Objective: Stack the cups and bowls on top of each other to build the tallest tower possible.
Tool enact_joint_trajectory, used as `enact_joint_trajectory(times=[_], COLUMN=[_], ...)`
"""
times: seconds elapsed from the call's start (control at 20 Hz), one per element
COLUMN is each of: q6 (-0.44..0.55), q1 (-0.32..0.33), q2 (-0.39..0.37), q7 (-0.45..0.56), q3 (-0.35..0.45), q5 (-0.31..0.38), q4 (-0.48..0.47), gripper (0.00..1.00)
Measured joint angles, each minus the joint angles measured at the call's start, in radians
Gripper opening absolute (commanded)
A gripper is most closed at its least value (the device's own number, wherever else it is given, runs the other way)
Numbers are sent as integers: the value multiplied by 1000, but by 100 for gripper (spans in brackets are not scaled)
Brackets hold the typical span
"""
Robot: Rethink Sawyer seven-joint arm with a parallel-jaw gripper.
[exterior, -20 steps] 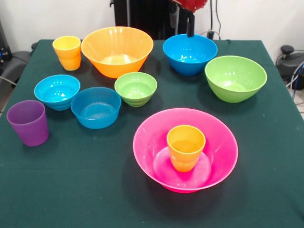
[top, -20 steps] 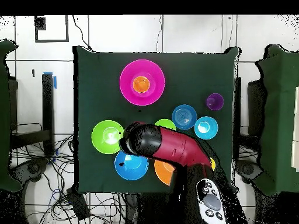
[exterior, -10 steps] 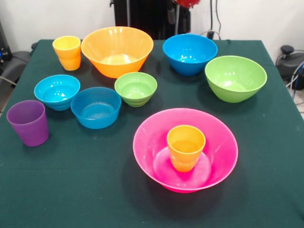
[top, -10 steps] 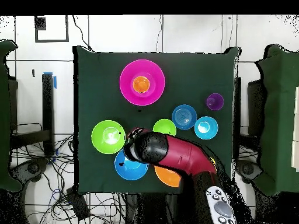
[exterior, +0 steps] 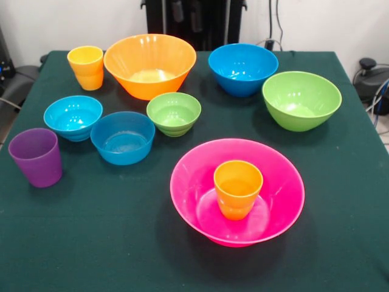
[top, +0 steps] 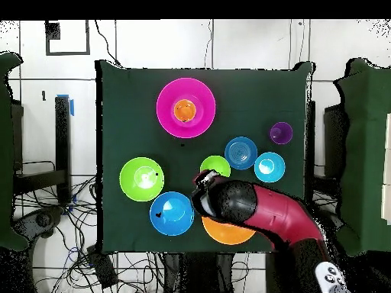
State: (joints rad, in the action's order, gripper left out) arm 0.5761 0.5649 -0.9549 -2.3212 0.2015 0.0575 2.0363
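Note:
The large pink bowl (exterior: pixel 193 182) stands at the front with the orange cup (exterior: pixel 237 188) upright inside it; both also show in the overhead view, the bowl (top: pixel 167 116) and the cup (top: pixel 184 111). The large orange bowl (exterior: pixel 150 64), yellow cup (exterior: pixel 85 67), medium blue bowl (exterior: pixel 243 68) and medium green bowl (exterior: pixel 301 99) stand at the back. The small green bowl (exterior: pixel 174 112), cyan bowl (exterior: pixel 73 117), small blue bowl (exterior: pixel 123 137) and purple cup (exterior: pixel 36 156) stand separately. The gripper (top: pixel 203 181) shows from above, at the arm's end near the small green bowl (top: pixel 215 165), holding nothing visible.
The red and black arm (top: pixel 260 214) reaches over the large orange bowl (top: pixel 221 233) and hides the yellow cup from above. The green cloth table (exterior: pixel 91 243) has cables and chairs around it. Only the arm's gripper fingers show in the front view.
In the overhead view the arm's end has swung right, from over the medium blue and green bowls to over the large orange bowl. It has moved left at the front view's top edge. Nothing on the table moved.

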Motion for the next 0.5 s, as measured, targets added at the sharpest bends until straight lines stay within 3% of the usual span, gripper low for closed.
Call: enact_joint_trajectory(times=[0.15, 0.5], q6=[0, -11], q1=[103, 211], q2=[0, 3], q7=[85, 247], q3=[92, 246], q5=[80, 200], q4=[0, 0], gripper=[100, 100])
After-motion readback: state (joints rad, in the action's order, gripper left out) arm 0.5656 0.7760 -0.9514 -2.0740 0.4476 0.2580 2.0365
